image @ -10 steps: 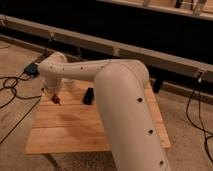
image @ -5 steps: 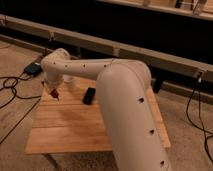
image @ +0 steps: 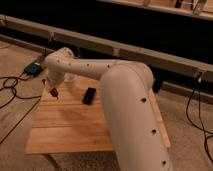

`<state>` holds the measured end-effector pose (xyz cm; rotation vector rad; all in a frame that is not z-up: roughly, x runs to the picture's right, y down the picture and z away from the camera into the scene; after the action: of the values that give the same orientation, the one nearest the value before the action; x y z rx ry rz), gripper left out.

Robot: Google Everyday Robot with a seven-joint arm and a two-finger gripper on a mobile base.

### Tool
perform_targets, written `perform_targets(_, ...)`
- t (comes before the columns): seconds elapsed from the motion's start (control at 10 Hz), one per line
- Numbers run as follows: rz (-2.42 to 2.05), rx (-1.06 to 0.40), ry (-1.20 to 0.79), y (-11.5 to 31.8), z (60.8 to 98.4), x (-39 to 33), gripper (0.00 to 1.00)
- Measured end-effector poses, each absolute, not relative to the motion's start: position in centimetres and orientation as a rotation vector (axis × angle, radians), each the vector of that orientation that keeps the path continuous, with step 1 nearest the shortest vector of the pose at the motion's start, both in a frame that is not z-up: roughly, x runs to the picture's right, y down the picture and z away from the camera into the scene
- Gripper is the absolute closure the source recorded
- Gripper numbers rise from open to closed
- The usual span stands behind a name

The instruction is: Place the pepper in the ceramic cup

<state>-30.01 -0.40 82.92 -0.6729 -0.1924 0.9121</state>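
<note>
1. Your gripper (image: 53, 90) hangs over the far left part of the wooden table (image: 75, 131), at the end of the white arm (image: 125, 100).
2. Its jaws are pinched closed on the pepper (image: 53, 93), a small red tip just below them, lifted clear of the tabletop.
3. The black phone (image: 89, 95) lies flat on the table near the gripper, not touching it.
4. A pale vessel (image: 70, 79) stands just behind the wrist; it looks cup-like, but the arm hides too much for you to be sure.
</note>
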Motion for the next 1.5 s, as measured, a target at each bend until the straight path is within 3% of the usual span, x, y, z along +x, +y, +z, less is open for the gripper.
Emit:
perform_targets(1.0,0.877,-0.653,-0.272,-2.1,85.4,-30.3,1.0)
perform_targets(1.5,0.911,-0.628,-0.354,-5.5,87.7,-29.9,1.0)
